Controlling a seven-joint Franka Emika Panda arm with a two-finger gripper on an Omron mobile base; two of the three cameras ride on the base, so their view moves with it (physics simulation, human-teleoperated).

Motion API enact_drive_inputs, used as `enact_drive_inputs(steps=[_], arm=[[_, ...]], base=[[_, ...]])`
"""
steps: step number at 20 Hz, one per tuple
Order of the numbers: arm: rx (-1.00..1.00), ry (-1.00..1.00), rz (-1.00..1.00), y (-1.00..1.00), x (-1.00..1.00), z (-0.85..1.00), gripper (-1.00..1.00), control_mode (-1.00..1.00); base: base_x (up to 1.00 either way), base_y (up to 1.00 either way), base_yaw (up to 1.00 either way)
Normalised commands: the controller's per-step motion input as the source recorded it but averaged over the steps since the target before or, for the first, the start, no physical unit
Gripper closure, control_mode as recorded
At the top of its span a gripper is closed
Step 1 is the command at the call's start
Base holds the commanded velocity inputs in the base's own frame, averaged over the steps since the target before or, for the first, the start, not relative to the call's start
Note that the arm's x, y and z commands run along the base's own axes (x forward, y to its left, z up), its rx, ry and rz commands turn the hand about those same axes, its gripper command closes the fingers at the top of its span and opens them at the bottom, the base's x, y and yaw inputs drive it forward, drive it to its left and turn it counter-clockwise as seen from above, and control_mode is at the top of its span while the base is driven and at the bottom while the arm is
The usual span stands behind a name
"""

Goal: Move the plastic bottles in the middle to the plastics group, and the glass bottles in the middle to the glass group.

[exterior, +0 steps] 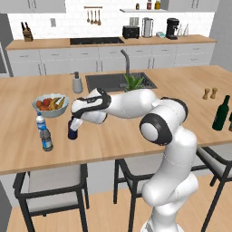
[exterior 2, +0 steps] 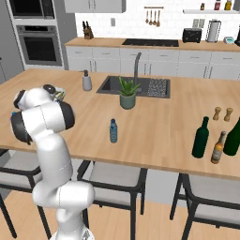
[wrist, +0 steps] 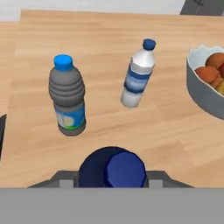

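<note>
Wooden island counter [exterior: 136, 131] ran across the kitchen. At its left end the gripper [exterior: 74, 128] was closed around the navy bottle [exterior: 72, 130], standing on the wood just right of the grey bottle [exterior: 45, 138] and the blue-capped white bottle [exterior: 41, 121], near the fruit bowl [exterior: 50, 105]. Their blue labels [wrist: 72, 118] showed no readable writing. A pale-blue water bottle [exterior 2: 113, 131] stood mid-counter, and the green wine bottle [exterior 2: 200, 138] far right.

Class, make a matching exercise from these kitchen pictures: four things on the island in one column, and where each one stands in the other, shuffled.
1. navy bottle
2. pale-blue water bottle
3. potted plant
4. fruit bowl

A. alone mid-counter, in front of the plant
B. at the gripper
C. beside the sink
D. behind the two small bottles

Pairs: 1-B, 2-A, 3-C, 4-D
</note>
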Motion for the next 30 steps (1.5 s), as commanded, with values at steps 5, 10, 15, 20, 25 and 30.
enact_drive_inputs(steps=[5,10,15,20,25,30], arm=[[0.00,-0.03,0.04,0.27,0.00,-0.17,1.00,-1.00],[0.00,0.00,0.04,0.18,0.01,-0.05,1.00,-1.00],[0.00,0.00,0.04,0.18,0.04,0.00,1.00,-1.00],[-0.04,-0.05,0.05,0.11,0.03,-0.27,1.00,-1.00],[-0.09,0.00,0.04,0.08,0.01,-0.35,1.00,-1.00],[-0.05,0.00,0.02,0.11,0.06,-0.14,1.00,-1.00]], base=[[0.00,0.00,0.00],[0.00,0.00,0.00],[0.00,0.00,0.00],[0.00,0.00,0.00],[0.00,0.00,0.00],[0.00,0.00,0.00]])
